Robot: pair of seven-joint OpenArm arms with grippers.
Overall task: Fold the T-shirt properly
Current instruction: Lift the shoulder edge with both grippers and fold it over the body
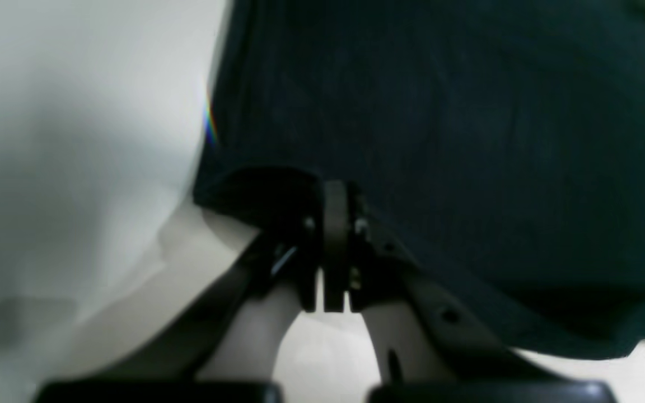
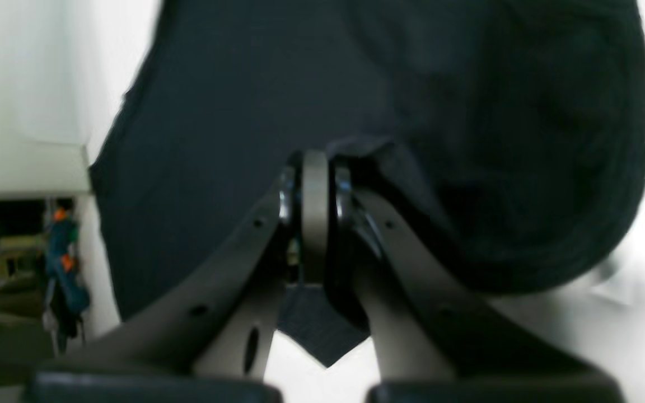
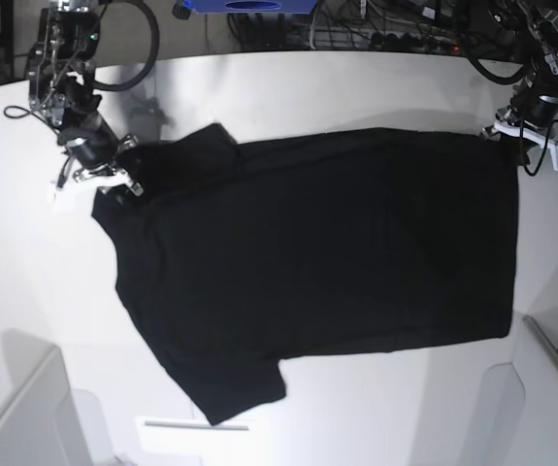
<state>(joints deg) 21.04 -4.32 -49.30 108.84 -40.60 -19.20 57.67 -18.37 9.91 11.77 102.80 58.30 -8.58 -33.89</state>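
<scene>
T-shirt held up by far edge, near part on white worktop, black side up, no print showing. Left gripper pinching far hem corner; in wrist view its tips pressed together w/ cloth edge between. Right gripper pinching shoulder/sleeve area at neck end; cloth bunched round its tips. Step in hand, prob: carry far long edge over to near edge. Do well: lift both ends level, keep cloth taut btwn grippers, move in sync, lay edge on edge, no sag mid-span. Containers: none seen.

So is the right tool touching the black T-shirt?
Touching. The right wrist view shows the right tool shut on a pinched fold of the T-shirt.
</scene>
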